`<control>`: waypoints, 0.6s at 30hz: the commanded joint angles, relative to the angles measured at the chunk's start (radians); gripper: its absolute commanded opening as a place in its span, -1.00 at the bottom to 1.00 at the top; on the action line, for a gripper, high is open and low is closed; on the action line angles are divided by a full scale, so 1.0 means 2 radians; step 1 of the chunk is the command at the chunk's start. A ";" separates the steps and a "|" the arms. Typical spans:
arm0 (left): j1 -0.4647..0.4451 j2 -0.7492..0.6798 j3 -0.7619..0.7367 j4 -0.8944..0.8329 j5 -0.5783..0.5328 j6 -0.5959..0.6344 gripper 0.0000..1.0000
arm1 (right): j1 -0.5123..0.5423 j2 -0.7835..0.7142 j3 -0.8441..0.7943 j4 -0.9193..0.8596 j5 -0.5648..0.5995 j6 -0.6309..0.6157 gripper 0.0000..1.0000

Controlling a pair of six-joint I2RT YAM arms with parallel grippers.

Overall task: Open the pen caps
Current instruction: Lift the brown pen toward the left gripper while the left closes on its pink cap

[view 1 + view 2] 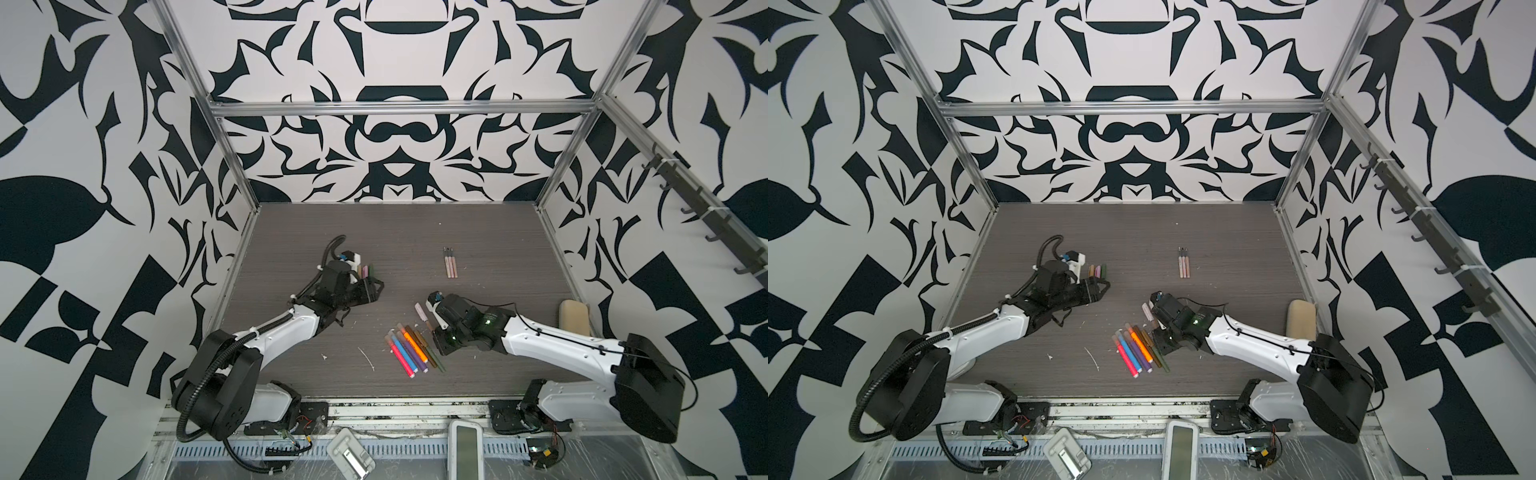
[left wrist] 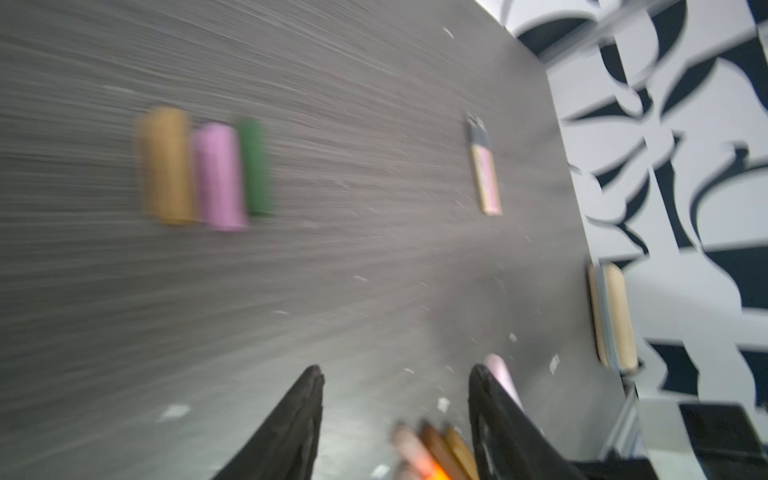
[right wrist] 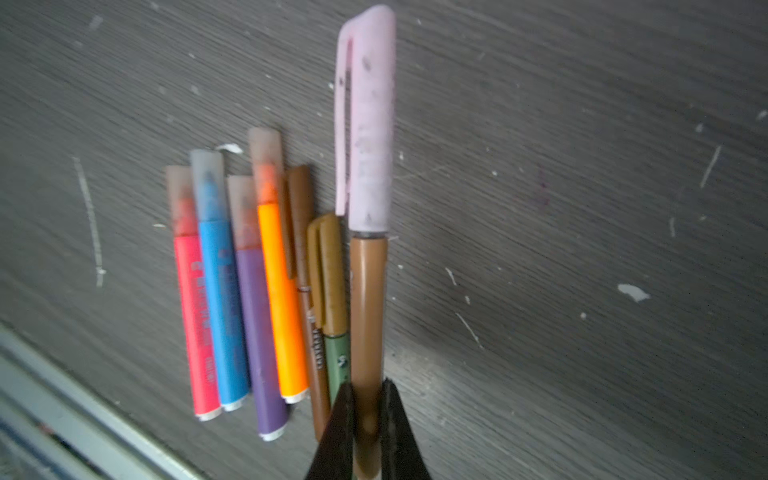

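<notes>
In both top views, three loose caps (image 1: 365,272) lie side by side on the left of the table (image 1: 498,249), and capped pens (image 1: 411,349) are grouped near its middle.

Left wrist view, blurred: the left gripper (image 2: 395,382) has its fingers spread and holds nothing.

Right wrist view: the right gripper (image 3: 368,399) is clamped on a brown pen (image 3: 368,311) with its lilac cap (image 3: 370,124) on, just beside the group.

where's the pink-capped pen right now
The slim brown plastic pen with the pale pink cap is clamped in the right hand, in the lower middle of both top views, just beside the row of coloured markers.
</notes>
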 commanded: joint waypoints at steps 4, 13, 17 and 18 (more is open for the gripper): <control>-0.089 0.041 0.066 -0.079 -0.034 -0.034 0.18 | -0.002 -0.040 0.017 0.016 -0.057 0.004 -0.84; -0.100 0.050 0.059 -0.054 -0.008 -0.097 0.16 | -0.014 -0.072 0.019 0.015 -0.056 0.004 -0.84; -0.100 0.058 0.047 -0.006 0.018 -0.144 0.13 | -0.019 -0.072 0.019 0.020 -0.066 0.004 -0.85; -0.100 0.062 0.045 0.003 0.024 -0.158 0.11 | -0.020 -0.072 0.019 0.021 -0.068 0.006 -0.85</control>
